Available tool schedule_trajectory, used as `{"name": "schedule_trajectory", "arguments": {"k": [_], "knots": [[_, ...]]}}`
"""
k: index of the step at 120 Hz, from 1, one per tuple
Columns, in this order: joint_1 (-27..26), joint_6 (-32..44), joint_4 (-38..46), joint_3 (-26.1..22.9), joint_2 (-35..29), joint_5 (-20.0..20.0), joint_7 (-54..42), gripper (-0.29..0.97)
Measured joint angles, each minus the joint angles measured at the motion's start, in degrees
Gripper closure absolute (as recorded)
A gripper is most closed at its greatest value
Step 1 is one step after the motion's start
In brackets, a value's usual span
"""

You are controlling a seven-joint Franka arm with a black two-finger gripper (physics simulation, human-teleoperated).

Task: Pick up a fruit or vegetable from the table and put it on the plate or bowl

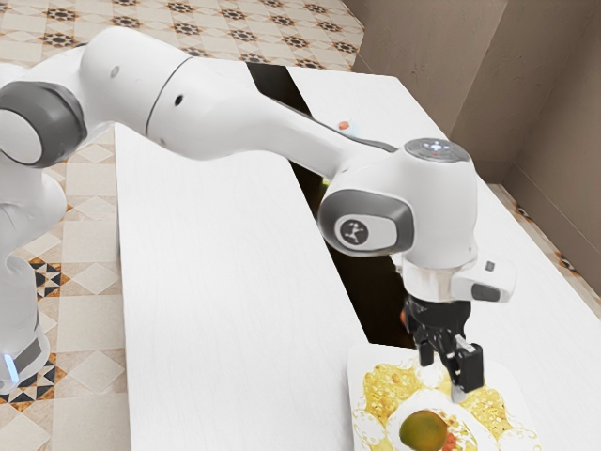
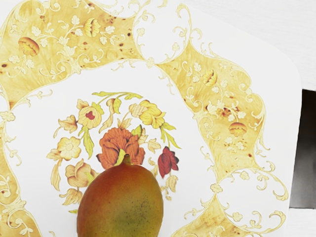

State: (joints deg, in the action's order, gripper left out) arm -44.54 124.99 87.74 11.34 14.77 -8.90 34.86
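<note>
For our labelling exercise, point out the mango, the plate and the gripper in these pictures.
mango (image 2: 121,202), wrist view, middle of its skin.
plate (image 2: 224,111), wrist view, yellow patterned band near its rim.
gripper (image 1: 445,374), exterior view, midway between its fingertips.
</note>
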Motion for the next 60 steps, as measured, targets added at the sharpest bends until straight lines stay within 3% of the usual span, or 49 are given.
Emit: {"name": "schedule_trajectory", "arguments": {"k": [18,26,36,40,50,60], "knots": [[0.8,1.4,0.3,0.2,-0.3,-2.0,-0.4,0.04],[0.4,-7.0,0.5,2.6,-7.2,-1.4,-1.9,0.02],[-0.8,-21.2,-0.4,4.8,-20.9,5.4,-4.7,0.01],[-1.3,-24.9,-1.6,7.4,-23.5,6.0,-7.6,0.01],[0.4,-32.3,-2.8,16.3,-25.7,-3.2,-18.2,0.01],[0.3,-37.8,-3.6,17.1,-26.2,-8.6,-26.8,0.0]]}}
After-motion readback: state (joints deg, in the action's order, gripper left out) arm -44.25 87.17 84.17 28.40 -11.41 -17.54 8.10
